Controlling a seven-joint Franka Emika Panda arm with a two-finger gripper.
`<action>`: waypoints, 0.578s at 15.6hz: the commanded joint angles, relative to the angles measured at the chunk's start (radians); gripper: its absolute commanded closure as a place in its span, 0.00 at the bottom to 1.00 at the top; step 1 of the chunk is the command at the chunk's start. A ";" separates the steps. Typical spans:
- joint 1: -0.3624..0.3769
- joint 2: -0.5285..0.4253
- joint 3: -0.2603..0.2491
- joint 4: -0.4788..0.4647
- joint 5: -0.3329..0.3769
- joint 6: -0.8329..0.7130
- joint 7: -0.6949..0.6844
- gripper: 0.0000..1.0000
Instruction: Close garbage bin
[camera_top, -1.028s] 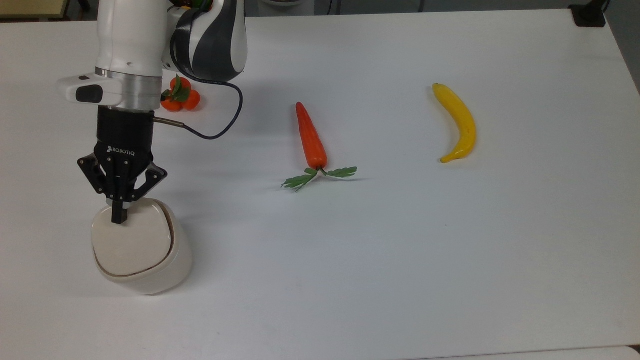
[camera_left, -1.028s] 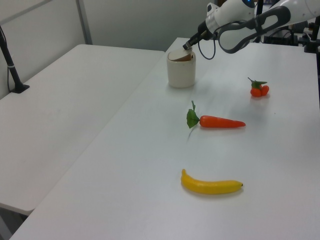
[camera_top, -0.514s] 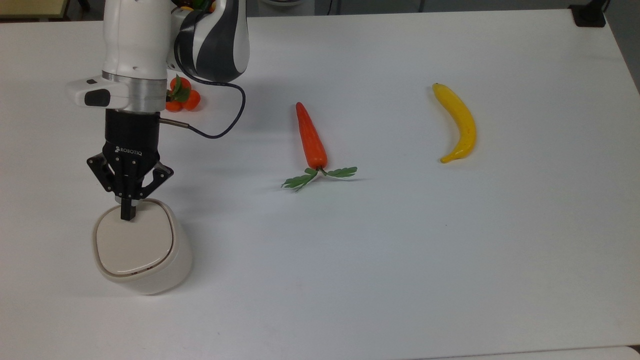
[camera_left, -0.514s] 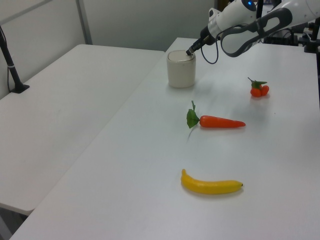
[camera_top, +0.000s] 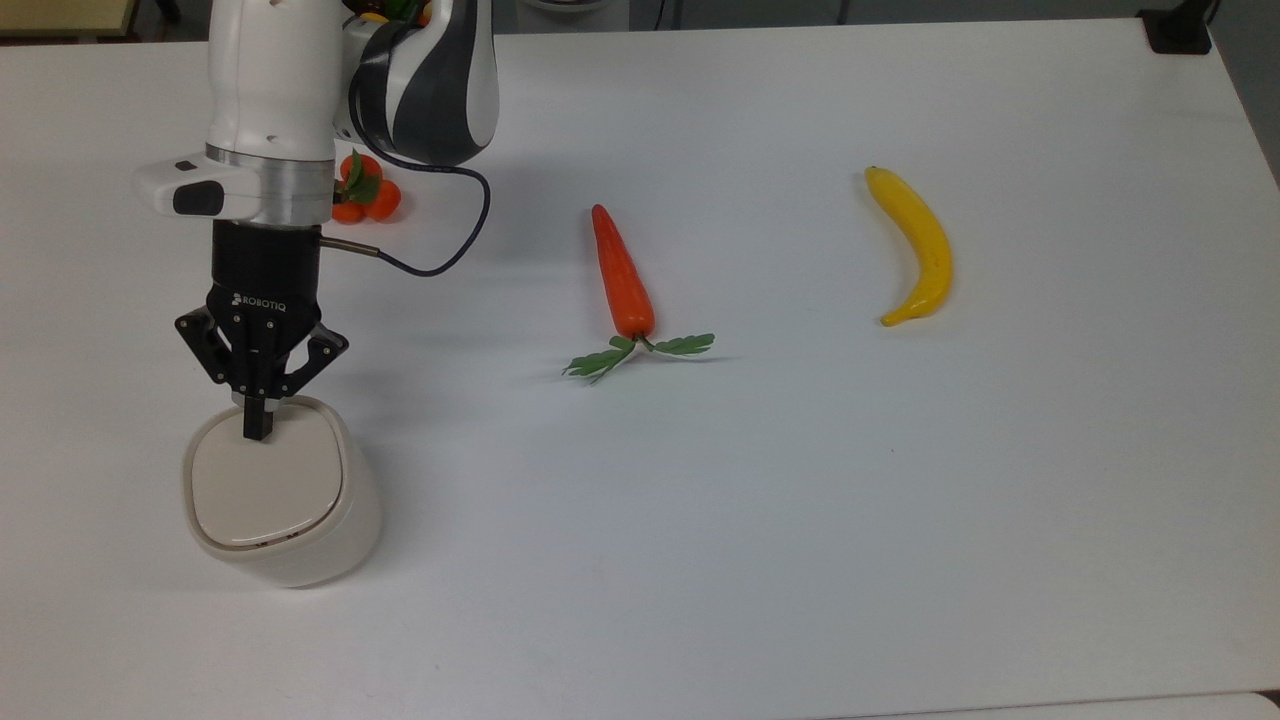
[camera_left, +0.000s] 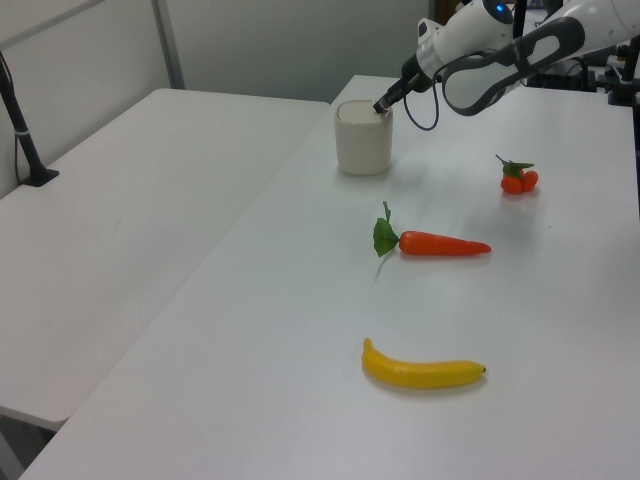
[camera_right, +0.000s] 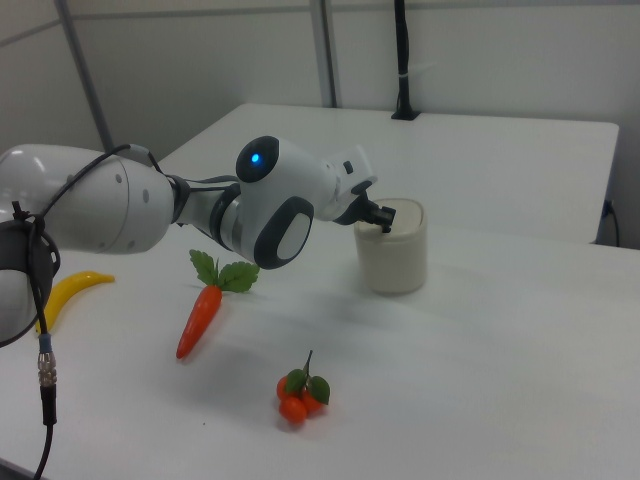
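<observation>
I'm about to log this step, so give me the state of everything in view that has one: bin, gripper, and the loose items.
garbage bin: upright, lid down flat, looks closed.
gripper: shut, tips pressing on the lid's edge nearest the arm.
carrot: lying flat on the table, apart from the bin.
banana: lying flat, untouched.
small oranges: resting on the table beside the arm.
</observation>
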 joint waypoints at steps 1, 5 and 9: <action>0.000 -0.019 -0.009 -0.052 0.000 -0.003 -0.019 0.98; 0.000 -0.063 -0.009 -0.042 0.014 -0.005 -0.013 0.97; 0.000 -0.148 -0.009 -0.042 0.015 -0.085 0.016 0.95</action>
